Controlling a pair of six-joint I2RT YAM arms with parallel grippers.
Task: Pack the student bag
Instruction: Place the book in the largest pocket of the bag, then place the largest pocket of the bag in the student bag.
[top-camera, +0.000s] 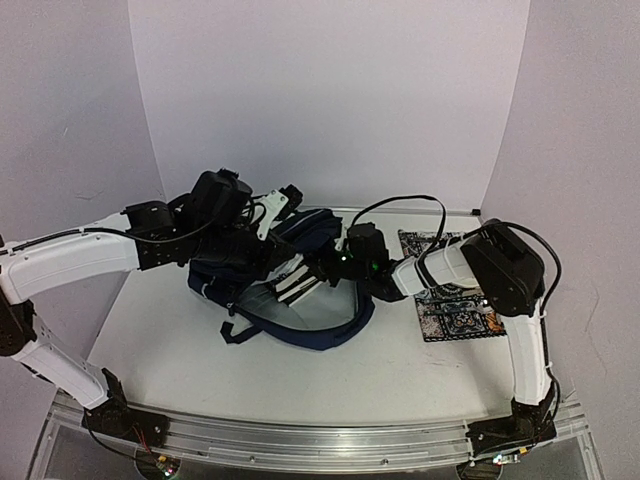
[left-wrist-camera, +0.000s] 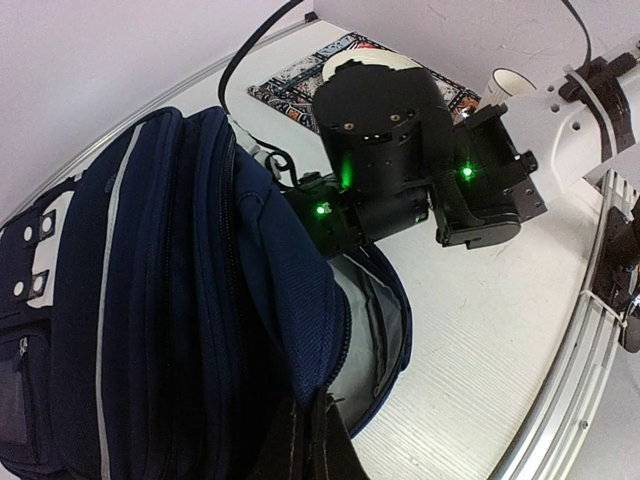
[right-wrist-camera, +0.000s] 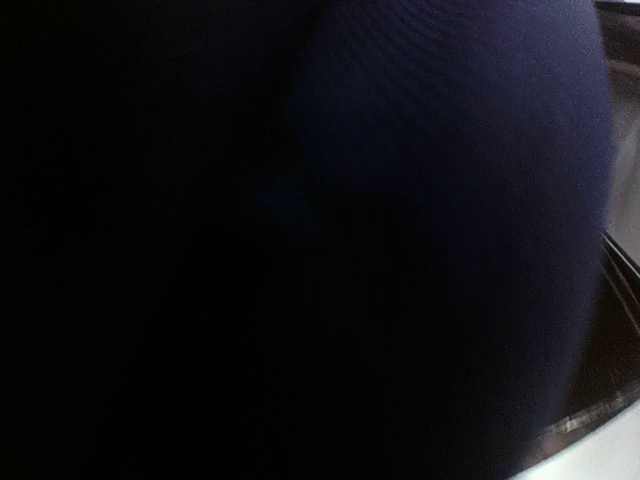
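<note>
The student bag (top-camera: 300, 290), a navy backpack with white stripes, lies on the table centre. In the left wrist view the bag (left-wrist-camera: 150, 300) fills the left side, its main pocket gaping to show grey lining (left-wrist-camera: 385, 330). My left gripper (left-wrist-camera: 312, 425) is shut on the edge of the navy flap and holds it up; in the top view it sits over the bag's left part (top-camera: 268, 235). My right gripper (top-camera: 335, 262) reaches into the opening from the right, its fingers hidden inside. The right wrist view shows mostly dark navy fabric (right-wrist-camera: 450, 200).
A flat patterned mat (top-camera: 455, 295) lies on the table under the right arm and also shows in the left wrist view (left-wrist-camera: 295, 80). A black strap (top-camera: 240, 325) trails in front of the bag. The metal table rail (left-wrist-camera: 570, 380) runs along the near edge.
</note>
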